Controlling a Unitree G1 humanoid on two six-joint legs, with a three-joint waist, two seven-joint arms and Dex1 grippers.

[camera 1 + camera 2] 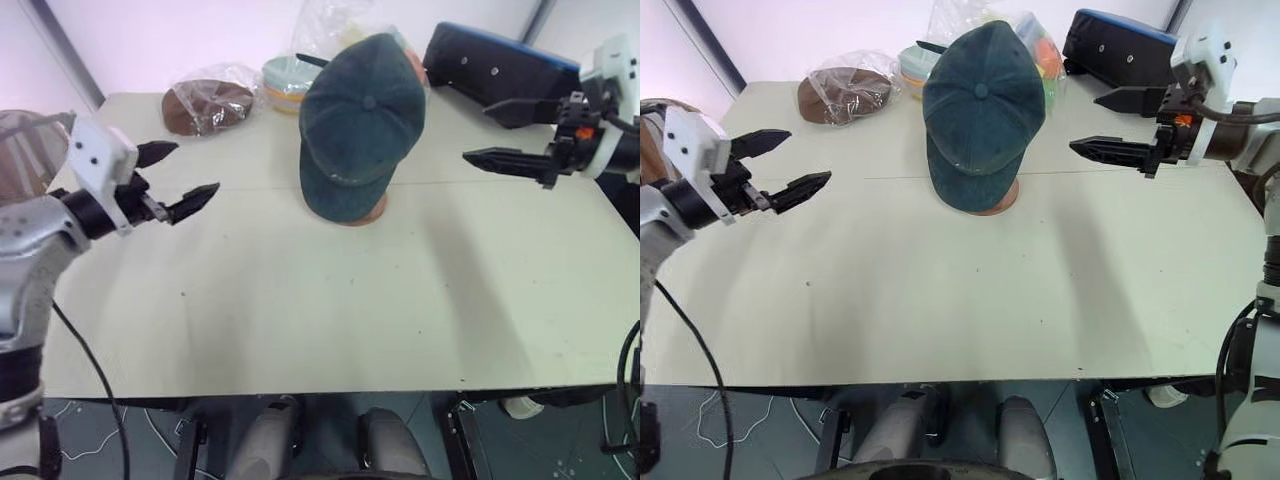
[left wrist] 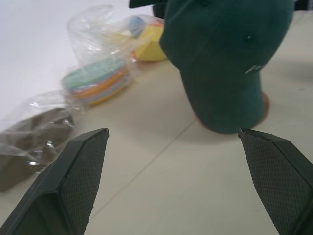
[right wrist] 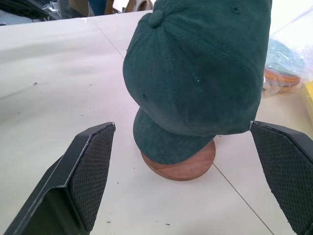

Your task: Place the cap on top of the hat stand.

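Behind the cap [image 1: 362,125], plastic bags [image 1: 330,30] hold pastel discs [image 1: 285,80].

The near half of my table [image 1: 330,320] lies bare, open to either gripper; mid-table the cap [image 1: 360,125] on its hat stand [image 1: 368,213] blocks the centre; behind it, bagged hats [image 1: 208,105] and a dark case [image 1: 495,70] crowd the far edge.
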